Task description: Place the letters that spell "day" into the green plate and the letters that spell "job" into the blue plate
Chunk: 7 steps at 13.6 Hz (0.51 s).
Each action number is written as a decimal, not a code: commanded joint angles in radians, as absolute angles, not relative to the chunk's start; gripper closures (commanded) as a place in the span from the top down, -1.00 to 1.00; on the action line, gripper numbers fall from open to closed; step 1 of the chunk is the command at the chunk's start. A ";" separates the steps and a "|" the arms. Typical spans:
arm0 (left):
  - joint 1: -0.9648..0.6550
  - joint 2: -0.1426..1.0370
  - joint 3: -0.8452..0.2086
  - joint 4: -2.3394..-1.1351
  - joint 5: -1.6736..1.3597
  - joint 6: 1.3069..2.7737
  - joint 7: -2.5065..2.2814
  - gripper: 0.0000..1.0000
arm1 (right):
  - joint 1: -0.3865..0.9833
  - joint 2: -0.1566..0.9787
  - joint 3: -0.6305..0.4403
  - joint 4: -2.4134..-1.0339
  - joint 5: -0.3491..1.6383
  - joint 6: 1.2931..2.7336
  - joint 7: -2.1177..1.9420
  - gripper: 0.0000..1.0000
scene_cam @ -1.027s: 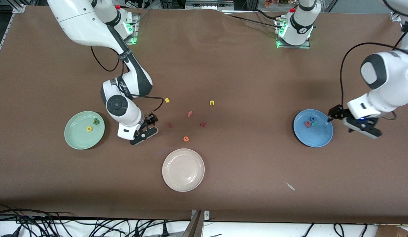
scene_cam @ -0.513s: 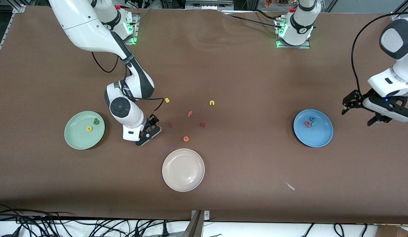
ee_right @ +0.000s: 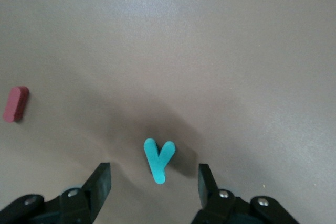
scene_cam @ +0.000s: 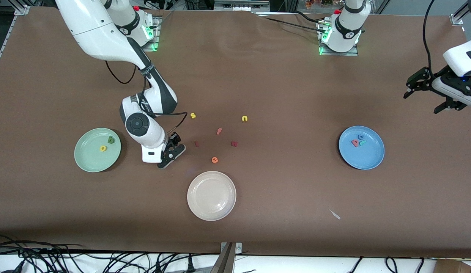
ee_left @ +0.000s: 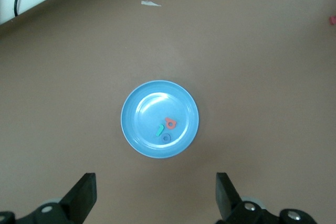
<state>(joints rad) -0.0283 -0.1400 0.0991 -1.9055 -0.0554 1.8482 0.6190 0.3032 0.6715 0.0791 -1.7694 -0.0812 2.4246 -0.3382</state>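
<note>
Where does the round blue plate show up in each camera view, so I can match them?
Front view: the round sky-blue plastic plate lies toward the left arm's end of the table, with three small foam letters in it.
Left wrist view: in the middle of the picture.
Right wrist view: not in it.
Shared landmark: the white scrap on the table, also in the left wrist view.

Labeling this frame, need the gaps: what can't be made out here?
- Teal y: hidden in the front view by the right gripper; only the right wrist view shows it, lying between the fingers.
- Left gripper: its arm is cut off by the front view's edge.
- Letters in the blue plate and green plate: too small to read.
</note>
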 commanded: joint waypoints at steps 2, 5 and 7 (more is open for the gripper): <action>-0.023 -0.127 0.006 -1.822 0.064 1.761 0.474 1.00 | 0.296 0.695 0.084 -1.756 -0.081 2.454 -0.377 0.27; -0.023 -0.126 0.014 -1.789 0.064 1.680 0.466 1.00 | 0.296 0.695 0.084 -1.755 -0.081 2.454 -0.379 -0.09; -0.023 -0.126 0.012 -1.778 0.064 1.651 0.465 1.00 | 0.296 0.695 0.084 -1.753 -0.080 2.454 -0.379 -0.25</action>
